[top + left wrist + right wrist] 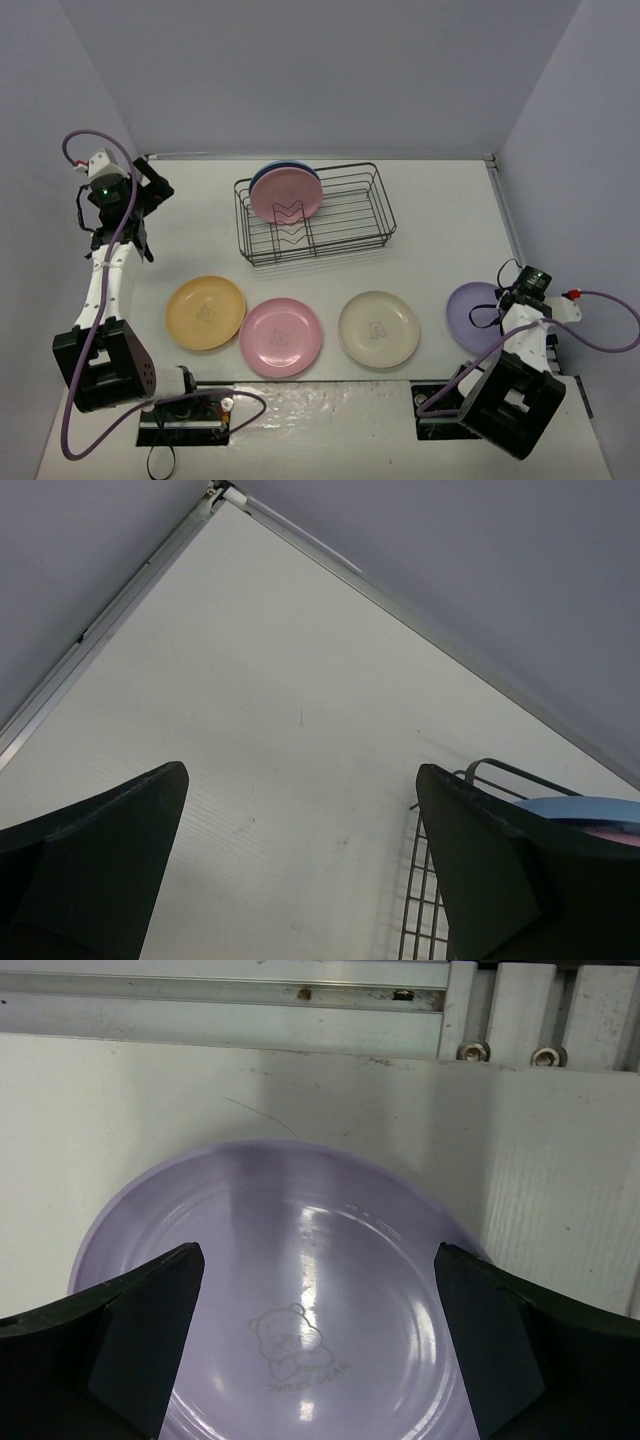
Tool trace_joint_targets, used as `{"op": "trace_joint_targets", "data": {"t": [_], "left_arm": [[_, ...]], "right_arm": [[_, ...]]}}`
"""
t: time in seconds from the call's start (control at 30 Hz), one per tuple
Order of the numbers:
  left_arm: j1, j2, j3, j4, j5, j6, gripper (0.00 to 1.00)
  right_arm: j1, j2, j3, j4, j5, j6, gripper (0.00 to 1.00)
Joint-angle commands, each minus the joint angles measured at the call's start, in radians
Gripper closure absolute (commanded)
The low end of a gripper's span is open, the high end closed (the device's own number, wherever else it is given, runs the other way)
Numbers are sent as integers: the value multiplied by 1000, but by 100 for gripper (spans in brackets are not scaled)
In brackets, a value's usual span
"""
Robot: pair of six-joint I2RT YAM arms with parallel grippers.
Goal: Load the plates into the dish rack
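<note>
- Left of the dish rack: left gripper wide open, empty
- In its left end: upright pink plate, blue plate behind
- Before it: yellow-orange plate, flat pink plate, cream plate
- Right-front of it: right gripper wide open, empty, above purple plate

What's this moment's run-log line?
rack: blue plate, pink plate standing | table: orange plate, loose pink plate, cream plate, purple plate | left gripper: open, beside rack | right gripper: open over purple plate
</note>
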Motion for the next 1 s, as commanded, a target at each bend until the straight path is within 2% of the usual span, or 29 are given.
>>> {"op": "trace_joint_targets", "data": {"t": [0.0,0.07,0.13,0.33,0.4,0.57,0.77,0.97], "left_arm": [[4,-23,68,90,14,0,3],[4,-24,68,91,22,-1,3],[5,-28,65,91,22,3,3],[5,-29,74,73,-12,23,3],[5,-26,82,74,-8,20,3],[5,-11,90,97,0,14,3],[3,22,119,103,6,7,3],[5,31,119,118,22,-1,3]], "right_arm": [[97,39,77,61,18,-121,1],[133,52,159,19,105,-143,0],[138,62,211,-1,119,-175,0],[99,139,253,-110,185,-239,0],[46,148,267,-120,168,-243,0],[17,210,265,-126,178,-224,0],[-45,289,216,-49,119,-234,0],[-64,281,178,-15,41,-214,12]]}}
